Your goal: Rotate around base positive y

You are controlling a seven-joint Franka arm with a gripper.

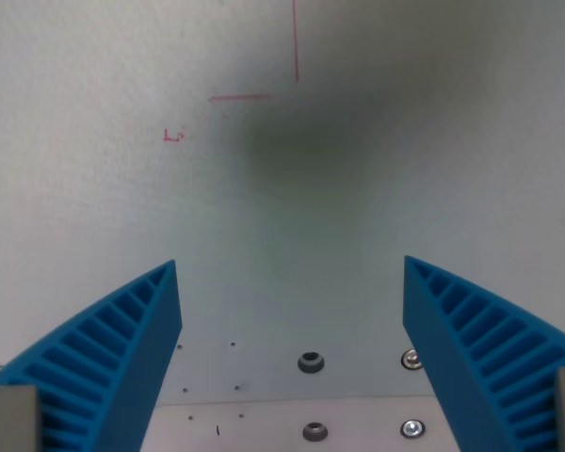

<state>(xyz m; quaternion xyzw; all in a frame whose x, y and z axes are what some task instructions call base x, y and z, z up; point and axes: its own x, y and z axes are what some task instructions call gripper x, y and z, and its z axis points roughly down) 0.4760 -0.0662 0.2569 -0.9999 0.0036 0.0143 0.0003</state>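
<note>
Two blue ribbed fingers [104, 363] frame the bottom of the wrist view, one at the wrist view's left and one at the wrist view's right, and the gripper [292, 268] stands spread wide with nothing between its jaws. Each finger shows a row of open slots along its outer face and tapers to a point at its tip.

Beyond the left fingertip, a small red scribble [173, 136] marks the pale work surface [94, 188]; it is too small to read. Further right, a short red horizontal line [239, 97] lies ahead of the gap, and a red vertical line [297, 40] runs up to the top edge just past it. A soft dark shadow [306, 141] sits on the surface ahead of the gap.

Between the fingers, low in the view, a seam crosses the surface, with several tiny holes and four fasteners: a dark bolt head [311, 362] above another [314, 431], and two shiny screws [411, 358] close to the right finger.
</note>
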